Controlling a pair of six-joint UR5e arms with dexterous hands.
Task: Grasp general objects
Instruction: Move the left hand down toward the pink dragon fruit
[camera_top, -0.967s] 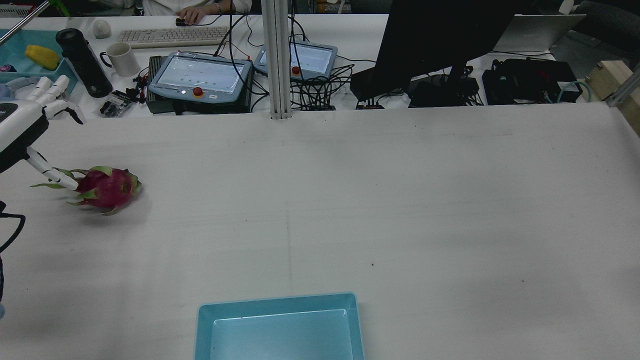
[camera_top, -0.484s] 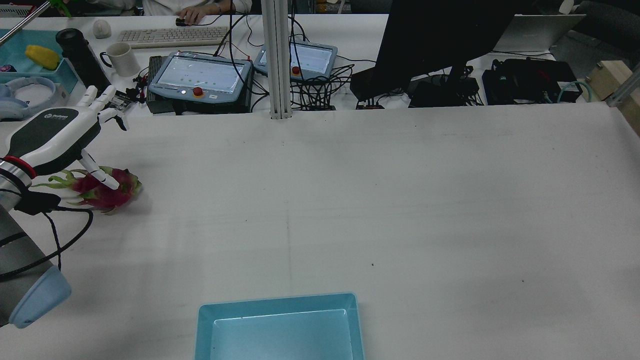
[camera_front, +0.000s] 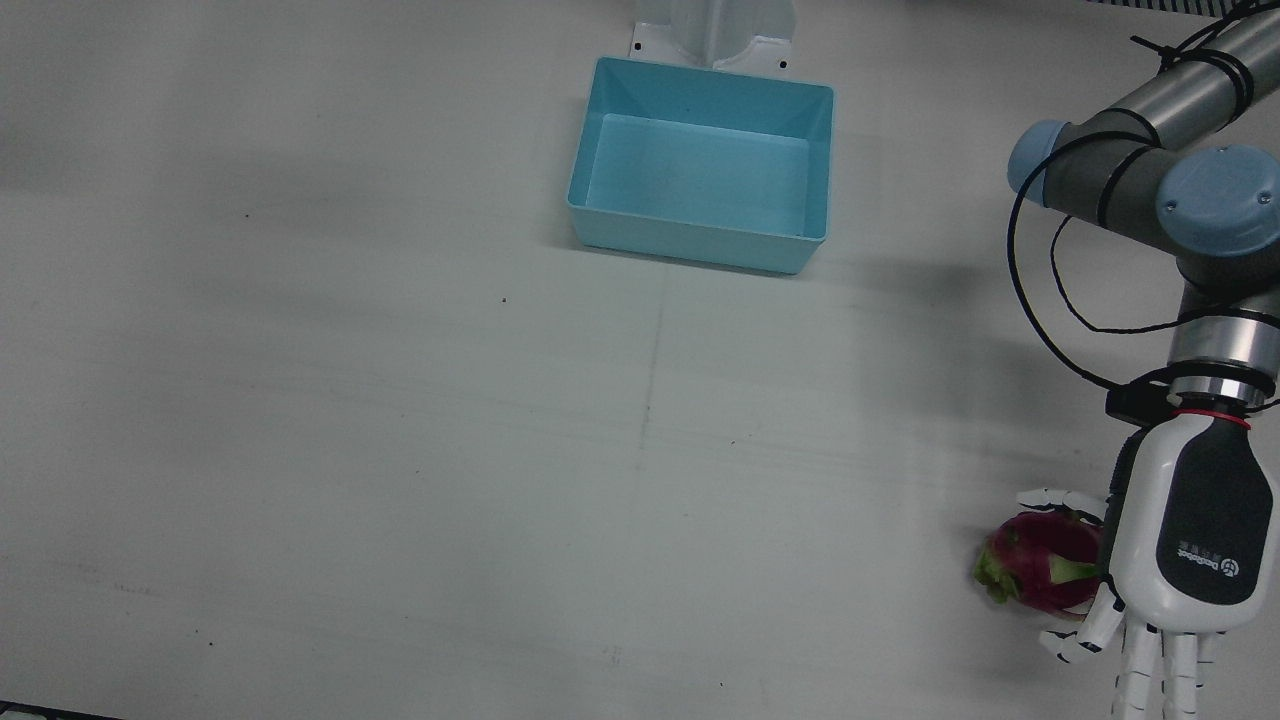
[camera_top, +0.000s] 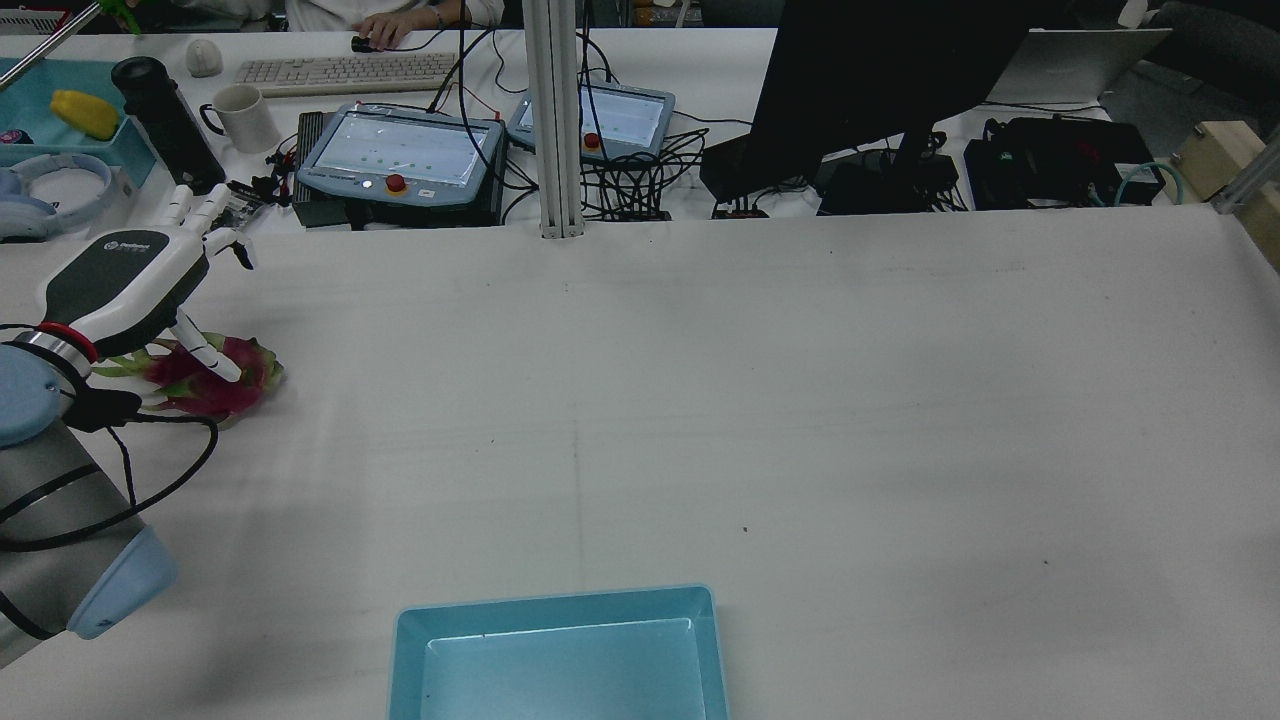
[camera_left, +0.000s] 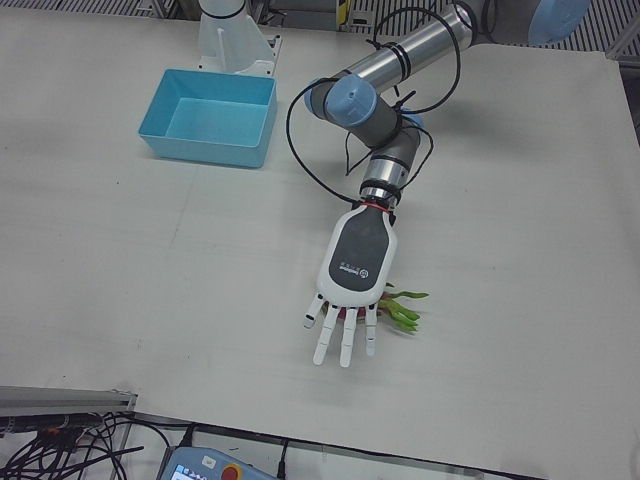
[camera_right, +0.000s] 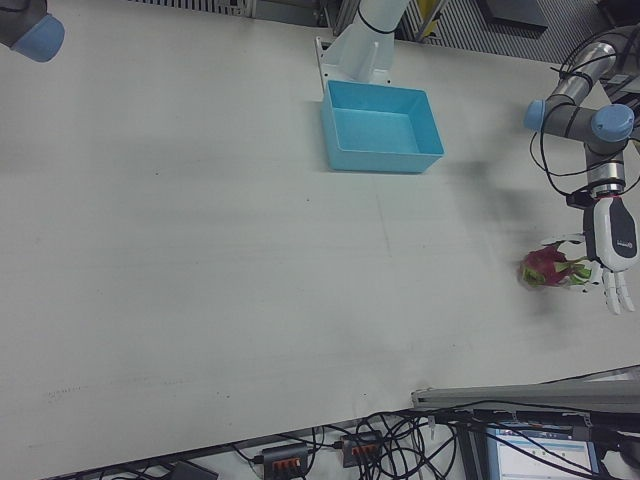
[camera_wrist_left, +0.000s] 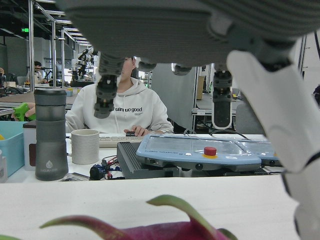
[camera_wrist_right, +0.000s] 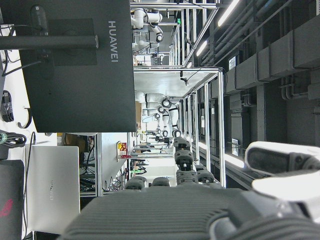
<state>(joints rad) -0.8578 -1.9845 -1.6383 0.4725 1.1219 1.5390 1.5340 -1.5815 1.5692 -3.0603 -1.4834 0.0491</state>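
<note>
Magenta, green-scaled dragon fruit (camera_front: 1040, 572) lying on its side on the white table top (camera_front: 300, 400), close to the operators' edge on the robot's left half, well apart from the light-blue rectangular plastic bin (camera_front: 700, 245) near the pedestals.

White-and-black many-fingered left hand (camera_front: 1190, 545) hovering palm-down right over the fruit, back plate upward. Fingers (camera_front: 1140, 665) stretched straight and fanned apart, reaching past the fruit toward the operators' edge. Thumb (camera_front: 1055, 496) angled out on the bin side of the fruit. Nothing clasped; fully spread. Contact between palm and fruit impossible to judge from above.

Same in the rear view: hand (camera_top: 125, 280) above the fruit (camera_top: 225, 385), thumb (camera_top: 210, 355) slanting down across its upper side, green leaf tips poking out beneath the wrist. Bin (camera_top: 555, 605) at the near edge, nothing inside.

Left-front view: hand (camera_left: 355, 265) covering most of the fruit (camera_left: 400, 312), only green scales showing beside the fingers. Right-front view: fruit (camera_right: 545, 268) just beside the hand (camera_right: 610, 245).

Left hand view: underside of the palm (camera_wrist_left: 200, 25) along the top, fingertips (camera_wrist_left: 106, 95) hanging in the air, fruit (camera_wrist_left: 165, 232) at the bottom edge directly below. Beyond, a white mug (camera_wrist_left: 85, 146), a grey bottle (camera_wrist_left: 50, 132) and a seated person in a white hoodie (camera_wrist_left: 120, 110).

Right hand (camera_wrist_right: 190, 210) seen only by its own camera: raised off the table, fingers (camera_wrist_right: 182, 160) extended, nothing between them.
</note>
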